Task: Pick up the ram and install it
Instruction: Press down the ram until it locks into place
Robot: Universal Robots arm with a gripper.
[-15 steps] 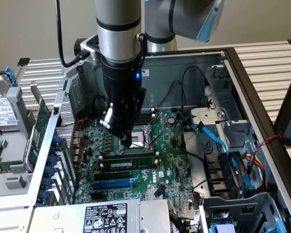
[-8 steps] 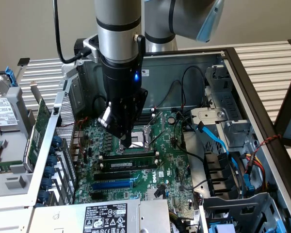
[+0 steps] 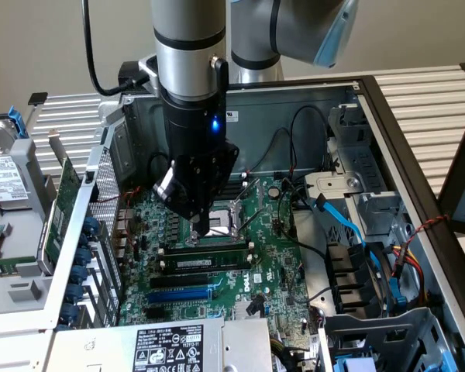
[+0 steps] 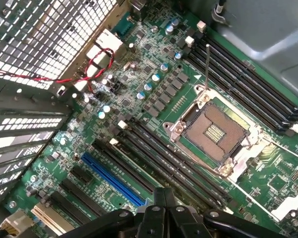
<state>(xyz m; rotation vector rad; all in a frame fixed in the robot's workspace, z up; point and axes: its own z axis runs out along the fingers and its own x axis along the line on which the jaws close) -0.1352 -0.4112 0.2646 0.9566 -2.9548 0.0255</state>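
step: gripper is pressing the ram into its slot | fingers: pinched together, holding nothing | next: probably needing firm, even seating pressure

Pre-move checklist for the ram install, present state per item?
1. Gripper state: ok, shut, nothing visibly held.
2. Ram lined up with the black slots: ok, it lies along them.
3. Ram fully seated: cannot tell.
4. Gripper position: ok, low over the slot bank beside the CPU socket.
5. Blue cable away from the gripper: ok, it runs off to the exterior view's right.
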